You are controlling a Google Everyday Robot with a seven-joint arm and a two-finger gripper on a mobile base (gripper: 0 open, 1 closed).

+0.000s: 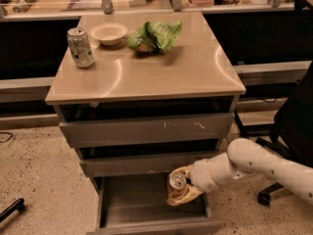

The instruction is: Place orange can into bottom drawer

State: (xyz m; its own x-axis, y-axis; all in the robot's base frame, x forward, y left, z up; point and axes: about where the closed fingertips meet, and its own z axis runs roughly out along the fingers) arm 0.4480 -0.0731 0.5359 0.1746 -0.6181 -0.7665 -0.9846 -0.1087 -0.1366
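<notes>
- The gripper (182, 194) hangs over the open bottom drawer (139, 203), at about 3 o'clock of the drawer's box and close to its right wall.
- Its fingers are closed around the orange can (176, 182). The can is tilted, with its silver top facing up and toward me.
- From here the fingers and the can's brown body blend together, so I can't say exactly where each finger sits. The can does look gripped by its sides.
- The can is above the drawer floor. Whether its lower end touches the floor I cannot tell.
- The white arm (254, 159) reaches in from 4 o'clock, passing low in front of the cabinet's right corner.
- The bottom drawer is pulled well out. The middle drawer (146, 163) and the top drawer (146, 129) above it are each pulled out only a little.
- On the cabinet top (161, 72) a pale can (80, 47) stands upright at 10 o'clock.
- A shallow bowl (108, 33) sits just beside that can at 11 o'clock.
- A crumpled green bag (154, 35) lies at 12 o'clock, right of the bowl.
- A dark office chair (293, 126) stands at the room's 3 o'clock, behind the arm.
</notes>
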